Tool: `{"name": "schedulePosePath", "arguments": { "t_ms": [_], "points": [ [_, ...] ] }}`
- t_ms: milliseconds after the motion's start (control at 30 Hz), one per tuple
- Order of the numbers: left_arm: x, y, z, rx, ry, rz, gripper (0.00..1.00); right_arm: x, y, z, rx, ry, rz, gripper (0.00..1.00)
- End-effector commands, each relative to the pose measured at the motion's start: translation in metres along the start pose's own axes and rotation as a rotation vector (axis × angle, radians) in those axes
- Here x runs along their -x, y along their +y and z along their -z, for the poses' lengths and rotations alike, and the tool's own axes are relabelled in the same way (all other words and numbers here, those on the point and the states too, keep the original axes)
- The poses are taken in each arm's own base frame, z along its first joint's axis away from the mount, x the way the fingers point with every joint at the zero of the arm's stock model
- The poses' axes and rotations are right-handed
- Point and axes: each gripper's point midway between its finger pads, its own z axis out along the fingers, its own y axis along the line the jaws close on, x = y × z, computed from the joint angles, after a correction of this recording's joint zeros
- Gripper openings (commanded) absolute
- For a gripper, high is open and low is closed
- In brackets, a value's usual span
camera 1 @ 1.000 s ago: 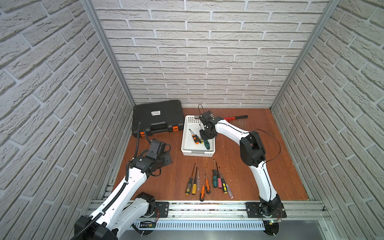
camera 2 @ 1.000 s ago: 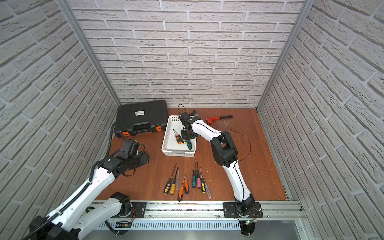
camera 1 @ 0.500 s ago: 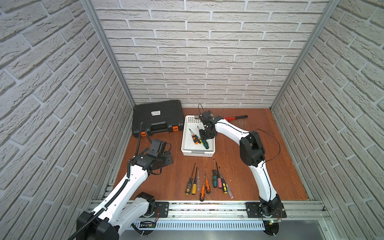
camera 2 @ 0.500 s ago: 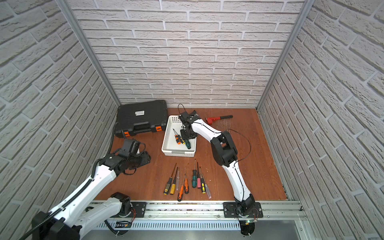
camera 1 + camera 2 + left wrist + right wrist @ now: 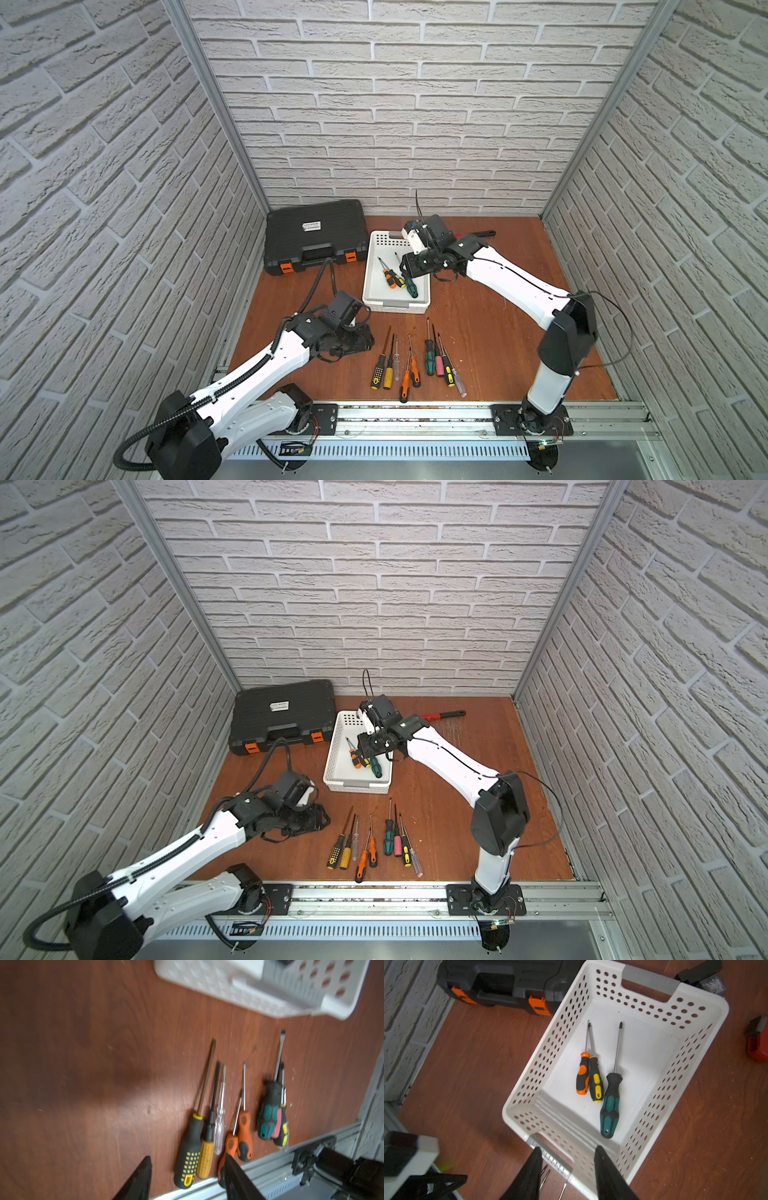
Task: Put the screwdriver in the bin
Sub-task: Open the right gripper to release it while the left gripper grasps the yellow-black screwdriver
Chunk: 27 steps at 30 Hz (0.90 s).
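My right gripper (image 5: 568,1148) hangs over the white bin (image 5: 550,1047), fingers spread with nothing between them. The green-handled screwdriver (image 5: 610,1105) lies flat on the bin floor, next to a yellow-and-black screwdriver (image 5: 596,1082) and an orange-and-black screwdriver (image 5: 582,1076). My left gripper (image 5: 187,1156) is spread and empty above the wooden table (image 5: 83,1043), just beside the row of loose screwdrivers (image 5: 244,1130).

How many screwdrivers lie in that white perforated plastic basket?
3, in the white basket: orange-handled screwdriver touching yellow-handled screwdriver, larger green-handled screwdriver beside them. None appears hidden.
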Motion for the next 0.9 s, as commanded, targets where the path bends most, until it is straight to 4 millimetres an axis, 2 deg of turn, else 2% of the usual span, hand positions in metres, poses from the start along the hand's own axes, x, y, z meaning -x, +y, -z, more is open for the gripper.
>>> {"name": "schedulePosePath", "arguments": {
  "t_ms": [0, 133, 267, 867],
  "points": [
    [-0.019, -0.010, -0.017, -0.026, 0.028, 0.026, 0.56, -0.020, 0.008, 0.000, 0.000, -0.035, 0.046, 0.43],
    [-0.030, -0.012, -0.026, 0.030, 0.054, -0.017, 0.56, -0.044, 0.002, 0.005, 0.007, -0.057, -0.006, 0.43],
    [-0.034, -0.006, -0.037, 0.078, 0.079, -0.025, 0.56, -0.056, -0.004, 0.007, -0.001, -0.061, -0.021, 0.42],
    [-0.040, 0.011, -0.059, 0.224, 0.136, -0.052, 0.49, -0.066, -0.012, 0.012, -0.032, -0.057, -0.014, 0.40]
  ]
}}
